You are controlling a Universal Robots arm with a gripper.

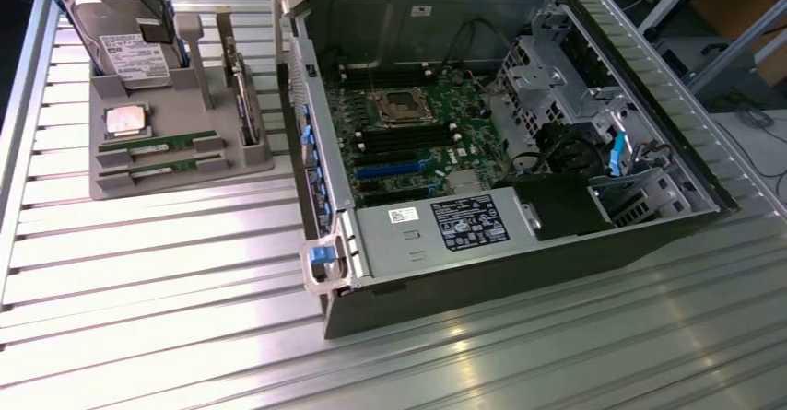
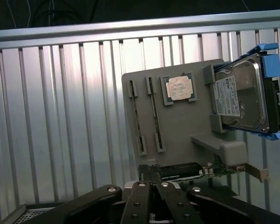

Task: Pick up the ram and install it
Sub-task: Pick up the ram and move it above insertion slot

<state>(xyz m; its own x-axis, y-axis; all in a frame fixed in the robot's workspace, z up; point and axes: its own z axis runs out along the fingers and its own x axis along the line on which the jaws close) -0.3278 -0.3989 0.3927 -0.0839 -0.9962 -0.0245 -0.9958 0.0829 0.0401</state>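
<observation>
Hovering closed fingers [image 2: 141, 187], over tray [image 2: 182, 128] edge — ram [image 1: 160, 144] slotted, table [image 2: 60, 116] around

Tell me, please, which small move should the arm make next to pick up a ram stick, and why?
Probably it should open the gripper first. The gripper is shut and holds nothing. Both ram sticks sit on edge in their slots in the gray tray, so shut fingers could not go around one of them.

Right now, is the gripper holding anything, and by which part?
Nothing: the black gripper is shut empty; both thin green ram sticks lie in the grey tray.
</observation>
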